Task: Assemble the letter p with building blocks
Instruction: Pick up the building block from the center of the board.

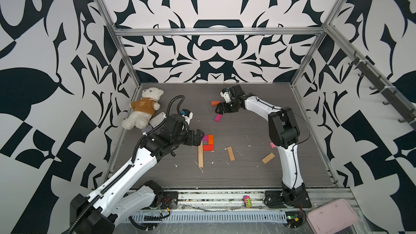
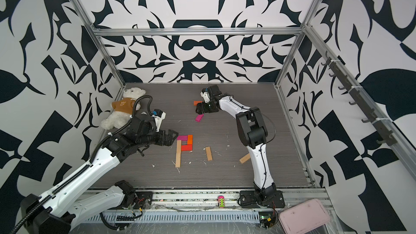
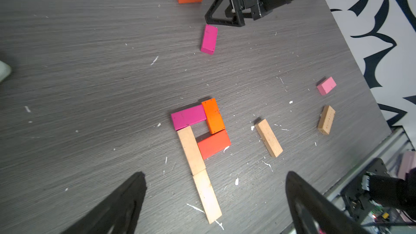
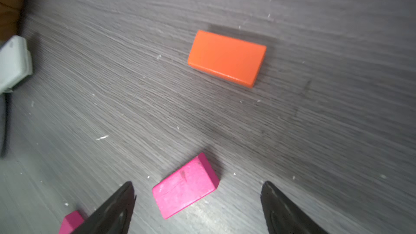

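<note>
**Grey table [image 1: 247,172]: P laid out**
Building blocks [image 3: 191,149] formed a flat P mid-table: tan stem, magenta-orange-red loop. Spare magenta block [image 4: 185,186], at its 12 o'clock, lay near the spread jaws of right gripper [image 4: 197,184], untouched. Left gripper [image 3: 215,174] gaped empty. Pale pink block [image 1: 272,145] sat half hidden behind right arm [image 1: 286,154].

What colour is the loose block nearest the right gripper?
The block is magenta, clearest in the right wrist view.

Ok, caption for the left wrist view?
Open left gripper facing the block P; loose blocks scattered on the table.
</note>
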You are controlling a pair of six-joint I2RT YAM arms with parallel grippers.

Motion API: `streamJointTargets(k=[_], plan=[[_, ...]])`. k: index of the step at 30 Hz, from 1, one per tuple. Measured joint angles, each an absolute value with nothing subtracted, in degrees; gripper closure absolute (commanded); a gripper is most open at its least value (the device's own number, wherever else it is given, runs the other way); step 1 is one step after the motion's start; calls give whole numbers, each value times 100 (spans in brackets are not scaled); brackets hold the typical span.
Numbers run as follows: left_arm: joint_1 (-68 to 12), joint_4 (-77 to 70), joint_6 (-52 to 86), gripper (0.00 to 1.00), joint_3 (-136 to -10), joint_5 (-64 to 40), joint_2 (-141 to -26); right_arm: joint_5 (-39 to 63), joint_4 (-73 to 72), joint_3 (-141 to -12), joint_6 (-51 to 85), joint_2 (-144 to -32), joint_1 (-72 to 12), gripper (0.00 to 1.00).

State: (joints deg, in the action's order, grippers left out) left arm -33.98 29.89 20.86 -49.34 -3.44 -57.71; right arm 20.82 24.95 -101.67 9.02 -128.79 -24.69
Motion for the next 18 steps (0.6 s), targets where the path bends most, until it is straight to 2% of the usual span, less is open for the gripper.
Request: streamJointTargets(k=[10, 18], plan=[[-3269, 2932, 2049, 1, -5142, -1013, -6014, 2429, 2810, -10833, 751, -13467, -2475, 11], [-3247, 2882, 2053, 1, -5107, -1103, -5811, 2510, 2766, -10737, 709, -13439, -2526, 16]])
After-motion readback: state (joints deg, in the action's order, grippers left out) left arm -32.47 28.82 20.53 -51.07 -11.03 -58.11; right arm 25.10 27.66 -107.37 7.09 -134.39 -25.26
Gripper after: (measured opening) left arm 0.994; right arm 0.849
